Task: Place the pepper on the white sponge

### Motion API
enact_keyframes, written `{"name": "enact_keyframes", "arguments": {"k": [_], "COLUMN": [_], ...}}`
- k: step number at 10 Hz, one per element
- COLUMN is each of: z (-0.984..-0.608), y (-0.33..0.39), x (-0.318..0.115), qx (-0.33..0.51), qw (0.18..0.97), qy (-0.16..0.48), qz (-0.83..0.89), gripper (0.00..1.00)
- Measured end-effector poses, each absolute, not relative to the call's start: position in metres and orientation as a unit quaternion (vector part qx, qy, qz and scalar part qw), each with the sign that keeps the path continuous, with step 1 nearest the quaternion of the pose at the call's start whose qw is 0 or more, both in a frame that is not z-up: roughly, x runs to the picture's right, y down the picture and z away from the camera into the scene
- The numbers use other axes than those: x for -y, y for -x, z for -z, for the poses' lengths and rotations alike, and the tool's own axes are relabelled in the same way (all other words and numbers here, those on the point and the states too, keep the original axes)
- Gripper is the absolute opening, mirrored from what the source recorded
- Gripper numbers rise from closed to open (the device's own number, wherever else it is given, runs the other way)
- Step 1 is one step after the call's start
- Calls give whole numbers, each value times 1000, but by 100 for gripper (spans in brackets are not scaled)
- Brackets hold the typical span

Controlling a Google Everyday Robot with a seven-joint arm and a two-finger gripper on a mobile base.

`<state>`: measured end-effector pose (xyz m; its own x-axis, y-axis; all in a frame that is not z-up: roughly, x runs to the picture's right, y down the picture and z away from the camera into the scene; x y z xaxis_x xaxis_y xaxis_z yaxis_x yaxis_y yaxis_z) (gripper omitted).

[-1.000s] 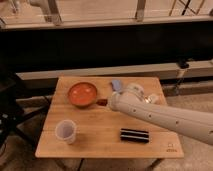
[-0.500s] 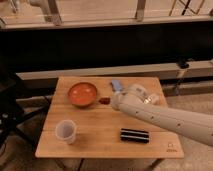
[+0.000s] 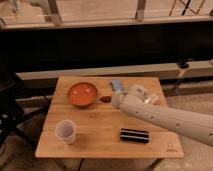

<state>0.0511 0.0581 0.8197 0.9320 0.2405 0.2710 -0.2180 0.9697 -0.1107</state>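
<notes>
On the desk (image 3: pixel 95 120), the translucent cup (image 3: pixel 66 131) and the orange-red bowl (image 3: pixel 82 94) sit exactly where they were a second ago. Just right of the bowl, the pepper (image 3: pixel 105 99) is held above the wood, so the gripper has lifted it. Behind it and slightly right, the white sponge (image 3: pixel 116 85) stays bare. The gripper (image 3: pixel 115 99), at the tip of the pale arm, is at the pepper and has hardly shifted (whether its fingers are parted or closed cannot be told). The black ribbed block (image 3: pixel 134 135) lies untouched. The pick-up seems already done.

Cream tubular arm (image 3: pixel 167 119) — tool (image 3: pixel 116 99) at tip
</notes>
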Motion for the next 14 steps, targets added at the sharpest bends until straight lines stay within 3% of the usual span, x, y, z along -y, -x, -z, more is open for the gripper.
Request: {"name": "enact_keyframes", "arguments": {"k": [14], "z": [-868], "y": [-29], "x": [18], "qx": [116], "qw": [989], "qy": [3], "qz": [-90], "gripper": [0]}}
